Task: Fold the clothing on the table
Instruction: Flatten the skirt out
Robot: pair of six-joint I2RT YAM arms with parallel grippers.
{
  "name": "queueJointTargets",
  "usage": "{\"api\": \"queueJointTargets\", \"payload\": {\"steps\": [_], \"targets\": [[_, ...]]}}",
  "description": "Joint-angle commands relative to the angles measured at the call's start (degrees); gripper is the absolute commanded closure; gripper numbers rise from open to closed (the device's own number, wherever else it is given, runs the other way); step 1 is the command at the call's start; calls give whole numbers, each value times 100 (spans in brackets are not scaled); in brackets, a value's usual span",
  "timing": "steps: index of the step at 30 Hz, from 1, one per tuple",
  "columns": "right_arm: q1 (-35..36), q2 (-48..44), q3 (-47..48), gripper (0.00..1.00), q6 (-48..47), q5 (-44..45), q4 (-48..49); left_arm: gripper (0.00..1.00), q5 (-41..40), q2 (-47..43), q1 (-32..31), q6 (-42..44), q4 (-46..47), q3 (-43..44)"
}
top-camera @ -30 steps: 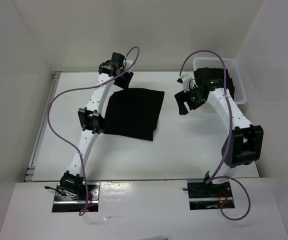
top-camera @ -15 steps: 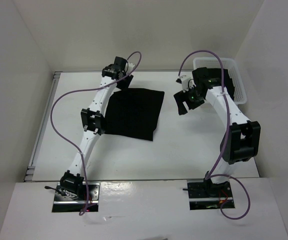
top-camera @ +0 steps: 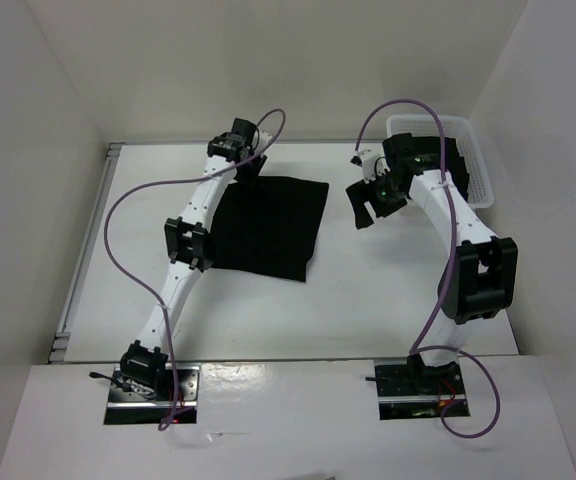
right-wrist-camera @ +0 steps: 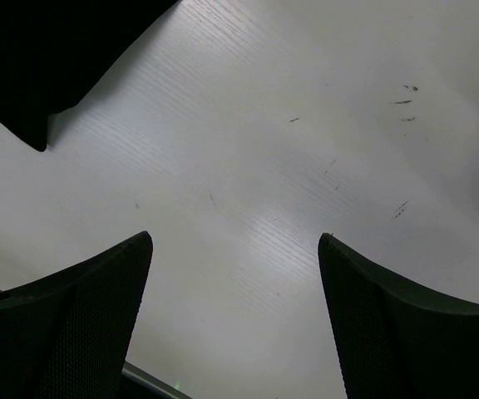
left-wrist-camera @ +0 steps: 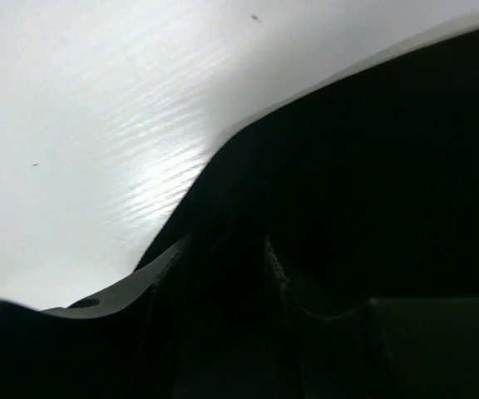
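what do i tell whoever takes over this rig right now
Left gripper: down at the far left corner of the clothing; the wrist view is too dark to tell if it grips.
Right gripper: open, empty, above bare table to the right of the clothing.
The clothing lies flat, left of centre; basket at the far right.
Done: no fold visibly under way. Left: the fold itself.

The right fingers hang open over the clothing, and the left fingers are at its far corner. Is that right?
Not quite. The right wrist view shows the right fingers open over bare table, with the clothing off to one side. The rest stands.
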Motion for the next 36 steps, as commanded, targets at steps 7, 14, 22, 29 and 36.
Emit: {"api": "queueJointTargets", "payload": {"steps": [7,14,22,29,36], "targets": [[-31,11,238,17,25,-88,-80,69,475,213,-258,420,-465,150],[-31,11,238,17,25,-141,-27,73,703,-383,-57,631,-342,150],[-31,64,238,17,25,-194,-27,68,703,-1297,567,288,45,150],[-31,116,291,17,25,-308,-27,61,764,-1307,1007,103,107,150],[-31,169,291,17,25,-308,-80,38,1485,-913,561,454,-456,150]]}}
